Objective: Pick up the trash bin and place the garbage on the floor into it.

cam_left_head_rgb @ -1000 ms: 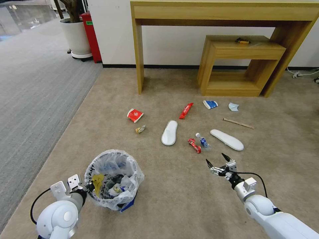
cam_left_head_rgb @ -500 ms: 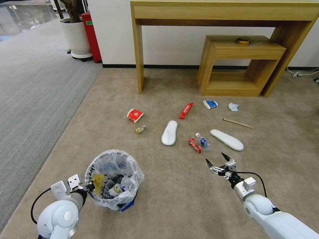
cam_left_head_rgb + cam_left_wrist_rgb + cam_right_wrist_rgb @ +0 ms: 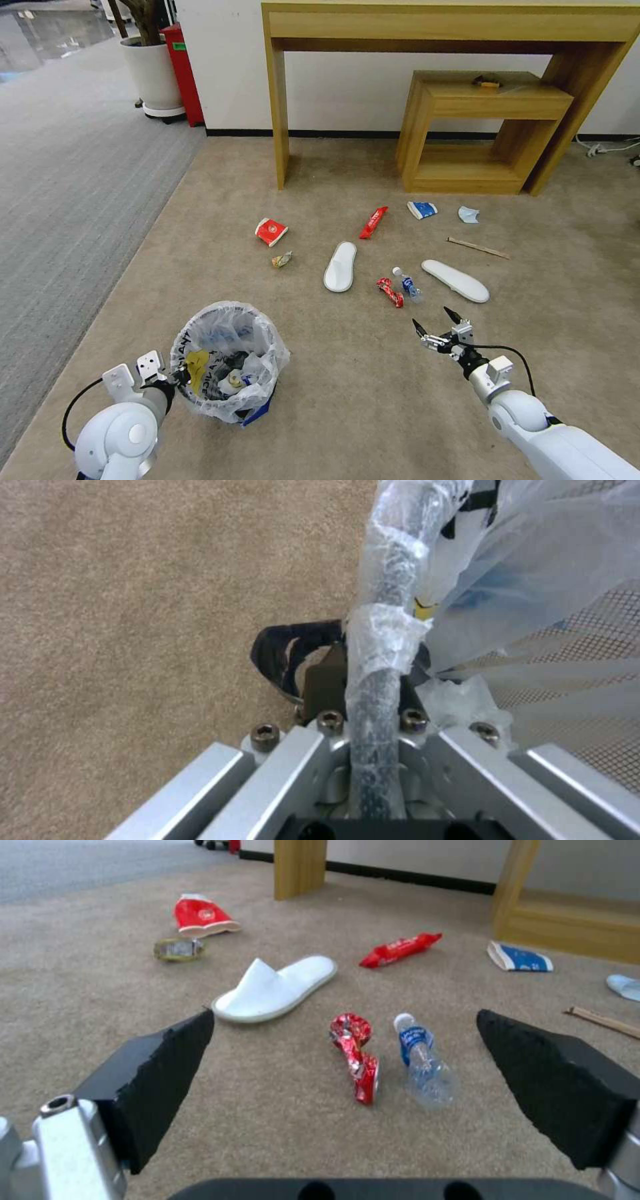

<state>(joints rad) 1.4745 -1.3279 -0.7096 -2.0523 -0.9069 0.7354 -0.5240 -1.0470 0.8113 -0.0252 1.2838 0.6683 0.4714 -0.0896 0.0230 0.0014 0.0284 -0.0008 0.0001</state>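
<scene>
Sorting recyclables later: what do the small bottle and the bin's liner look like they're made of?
The small bottle looks like clear thin plastic: see-through, glossy, with a blue label. The liner of the trash bin looks like thin translucent plastic film, crinkled and shiny. The left gripper clamps the wrapped rim.

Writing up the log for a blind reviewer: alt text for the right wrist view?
The right hand hangs open low over the beige carpet, aimed at a crumpled red wrapper and a small clear bottle lying side by side. Beyond them lie a white slipper, more red wrappers, a blue-white packet and a wooden table leg.
</scene>
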